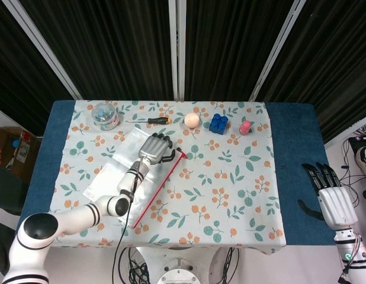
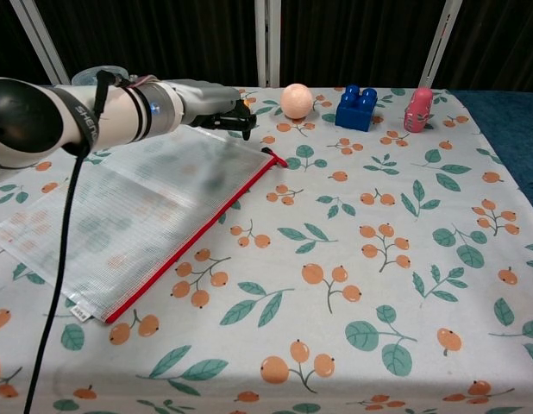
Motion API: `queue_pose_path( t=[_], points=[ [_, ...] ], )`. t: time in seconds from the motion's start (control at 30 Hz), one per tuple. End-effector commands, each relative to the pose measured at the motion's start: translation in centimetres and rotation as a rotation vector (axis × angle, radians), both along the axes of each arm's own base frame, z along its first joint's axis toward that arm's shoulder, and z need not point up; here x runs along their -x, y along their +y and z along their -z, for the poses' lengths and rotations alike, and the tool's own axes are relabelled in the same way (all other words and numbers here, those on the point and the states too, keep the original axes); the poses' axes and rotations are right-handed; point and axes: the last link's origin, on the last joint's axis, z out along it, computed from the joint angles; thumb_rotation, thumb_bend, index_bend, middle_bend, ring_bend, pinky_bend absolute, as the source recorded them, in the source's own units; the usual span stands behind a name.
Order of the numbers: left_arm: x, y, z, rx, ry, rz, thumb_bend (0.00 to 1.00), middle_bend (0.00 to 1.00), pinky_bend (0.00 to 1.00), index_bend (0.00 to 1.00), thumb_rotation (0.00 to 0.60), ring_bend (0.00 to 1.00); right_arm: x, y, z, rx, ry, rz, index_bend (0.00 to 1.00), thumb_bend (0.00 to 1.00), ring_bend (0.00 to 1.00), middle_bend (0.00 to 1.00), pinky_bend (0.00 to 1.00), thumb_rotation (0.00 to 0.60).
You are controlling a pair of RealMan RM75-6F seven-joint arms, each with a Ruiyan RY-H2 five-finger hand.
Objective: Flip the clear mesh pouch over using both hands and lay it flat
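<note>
The clear mesh pouch with a red zipper edge lies flat on the left half of the floral cloth, running diagonally. My left arm reaches across it, and my left hand hovers over the pouch's far corner near the zipper pull, fingers apart and slightly bent, holding nothing. Whether its fingertips touch the pouch I cannot tell. My right hand stays open beside the table's right edge over the blue cover, far from the pouch; the chest view does not show it.
Along the back of the table stand a clear jar, a screwdriver, a peach ball, a blue brick and a pink toy.
</note>
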Motion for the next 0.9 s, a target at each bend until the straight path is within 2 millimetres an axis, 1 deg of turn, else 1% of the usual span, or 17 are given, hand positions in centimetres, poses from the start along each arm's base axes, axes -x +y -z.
queue_pose_path(
  t=[0.03,0.27,0.47,0.67,0.9],
  points=[
    [-0.7,0.2,1.0,0.004,0.028,0.006,0.51,0.16,0.16,0.31,0.000,0.12,0.1,-0.1,0.0,-0.001,0.001,0.005,0.00,0.18,0.00,0.10,0.00,0.600],
    [-1.3,0.8,2.3,-0.006,0.061,0.005,0.50,0.16,0.16,0.31,0.000,0.12,0.3,-0.4,0.0,-0.004,0.003,0.018,0.00,0.18,0.00,0.10,0.00,0.600],
    [-1.4,0.9,3.2,0.017,0.080,-0.004,0.49,0.15,0.16,0.31,0.000,0.12,0.6,-0.5,-0.1,-0.003,0.003,0.029,0.00,0.18,0.00,0.10,0.00,0.600],
    [-2.6,-0.3,3.8,0.076,0.018,0.009,0.49,0.15,0.16,0.31,0.000,0.12,0.8,-0.7,-0.1,-0.004,0.000,0.035,0.00,0.18,0.00,0.10,0.00,0.600],
    [-4.3,-2.8,4.5,0.143,-0.015,0.102,0.49,0.15,0.16,0.31,0.000,0.12,0.8,-0.6,0.0,-0.006,-0.003,0.031,0.00,0.18,0.00,0.10,0.00,0.600]
  ],
)
